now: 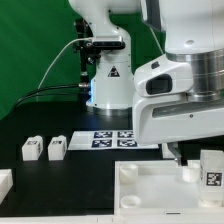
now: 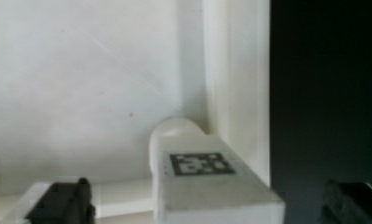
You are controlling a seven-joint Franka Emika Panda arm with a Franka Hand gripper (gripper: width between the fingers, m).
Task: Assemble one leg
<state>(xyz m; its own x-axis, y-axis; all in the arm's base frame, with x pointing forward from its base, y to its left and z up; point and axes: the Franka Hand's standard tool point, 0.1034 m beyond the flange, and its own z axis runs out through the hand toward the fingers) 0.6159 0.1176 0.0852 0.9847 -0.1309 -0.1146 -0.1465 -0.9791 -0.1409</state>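
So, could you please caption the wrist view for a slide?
Open fingers flank the tagged leg against the white panel.

Marker board [image 1: 112, 138] w/ 4 tags, black table [image 1: 60, 185], white panel [image 1: 160, 200], green backdrop [image 1: 35, 50]

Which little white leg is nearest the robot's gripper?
The leg on the exterior view's right, under the gripper; two others sit far left.

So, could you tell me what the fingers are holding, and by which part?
Nothing is held: the fingers stand open on either side of the leg, with gaps showing.
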